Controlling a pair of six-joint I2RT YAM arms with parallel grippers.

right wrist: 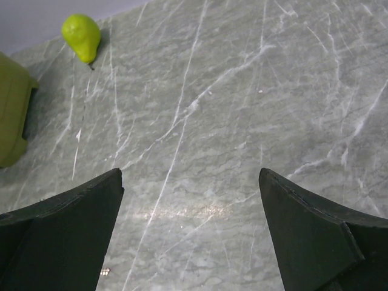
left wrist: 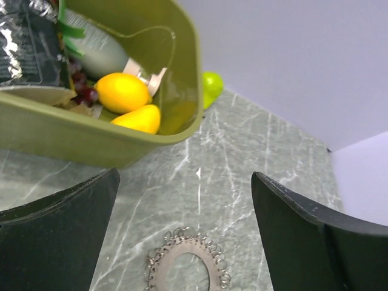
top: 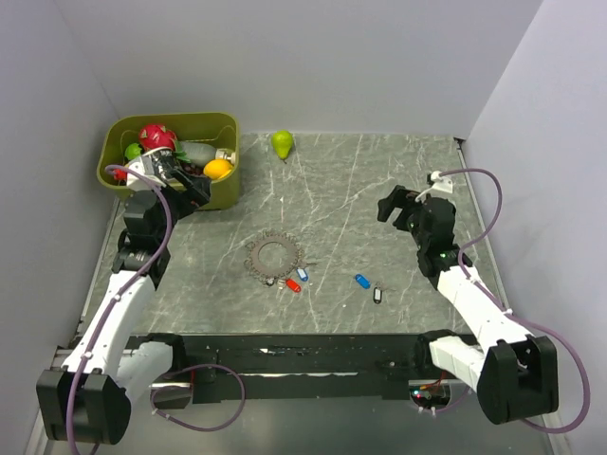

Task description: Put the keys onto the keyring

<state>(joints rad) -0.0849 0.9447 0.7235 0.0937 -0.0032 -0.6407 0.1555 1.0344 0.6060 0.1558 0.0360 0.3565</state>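
Keys (top: pixel 294 280) lie flat on the desk (top: pixel 379 180) — some just beside the keyring (top: pixel 259 258) at its near rim, two well apart to its right. We judge them light, stiff, slippery; we'd pinch a plastic tag. The keyring looks thin, rigid — take its rim. The left pincer (left wrist: pixel 185 176), beyond the keyring's left, and the right pincer (right wrist: pixel 191 173), far to its right, gape wide, empty.

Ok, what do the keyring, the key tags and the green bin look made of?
Keyring: grey metal, dull sheen, small wire loops along its rim. Key tags: probably plastic, solid blue, red and dark colours, though tiny. Green bin: likely moulded plastic, smooth walls, rounded corners.
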